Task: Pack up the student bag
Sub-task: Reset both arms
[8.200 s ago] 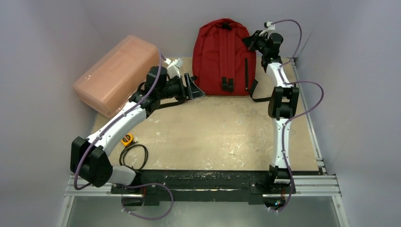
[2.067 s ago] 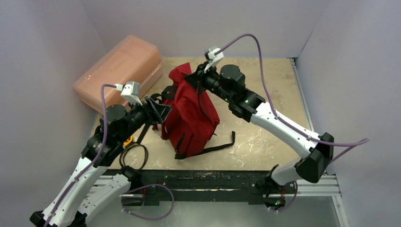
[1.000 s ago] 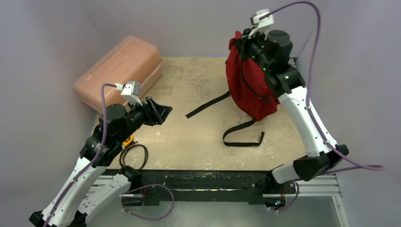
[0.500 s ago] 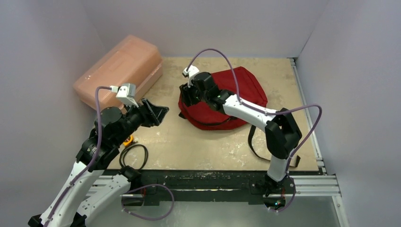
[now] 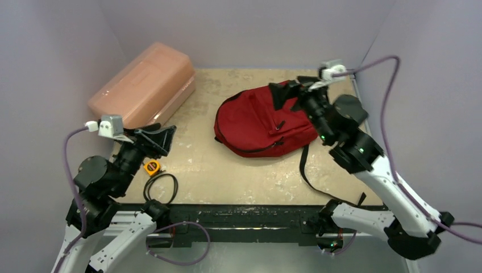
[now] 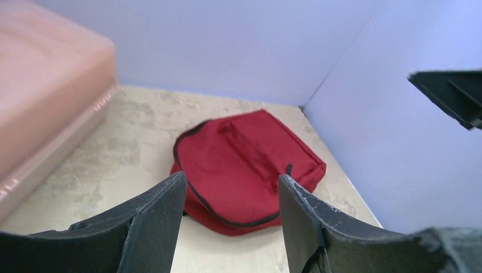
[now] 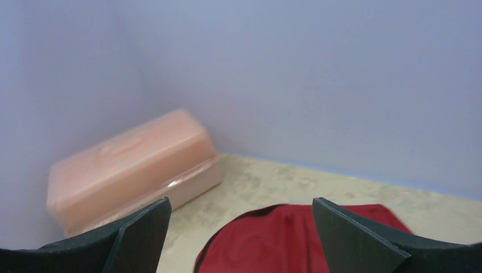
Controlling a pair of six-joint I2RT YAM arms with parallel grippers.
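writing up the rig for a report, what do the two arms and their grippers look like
The left arm and right arm have white links between bulky black joints. A purple cable loops along each to a small white camera box at the wrist. The left gripper and right gripper each carry two flat, matte black, wedge-shaped fingers. Green lights show on the right arm.

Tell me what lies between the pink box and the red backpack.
Nothing: the top view shows only bare tabletop between the pink box and the student bag.
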